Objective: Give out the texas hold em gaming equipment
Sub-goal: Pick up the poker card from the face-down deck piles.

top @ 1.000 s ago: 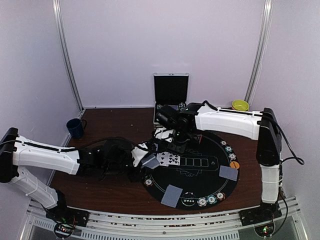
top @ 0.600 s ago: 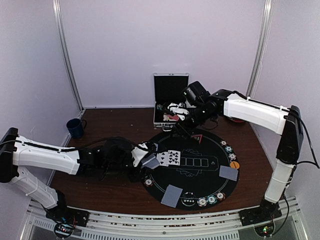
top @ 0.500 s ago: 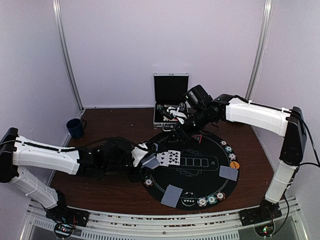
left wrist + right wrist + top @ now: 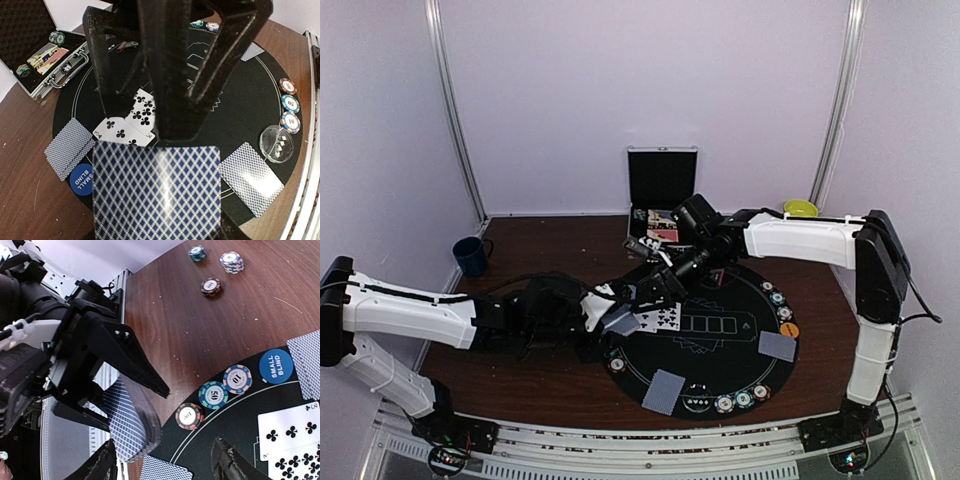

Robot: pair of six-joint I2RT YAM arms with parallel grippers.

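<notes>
Logging the deck of blue-backed cards (image 4: 157,195) first: it sits face down, clamped between the left fingers (image 4: 127,355), held above the left rim of the round black mat (image 4: 730,360). Right fingers (image 4: 227,462) are spread wide and empty, hovering just beside the deck; I cannot tell whether they touch it. On the mat beyond the deck I see two face-up club cards (image 4: 132,120), overlapping. Blue SMALL BLIND button (image 4: 81,179) lies at the mat's edge, next to the left face-down cards (image 4: 67,147). Three chips (image 4: 214,394) line the rim near that button. Near face-down cards (image 4: 663,390) lie by the front rim, right face-down cards (image 4: 777,346) by the right rim. Silver case (image 4: 662,190) stands open at the back of the worktop (image 4: 550,250). Dark mug (image 4: 471,256) sits far left.
</notes>
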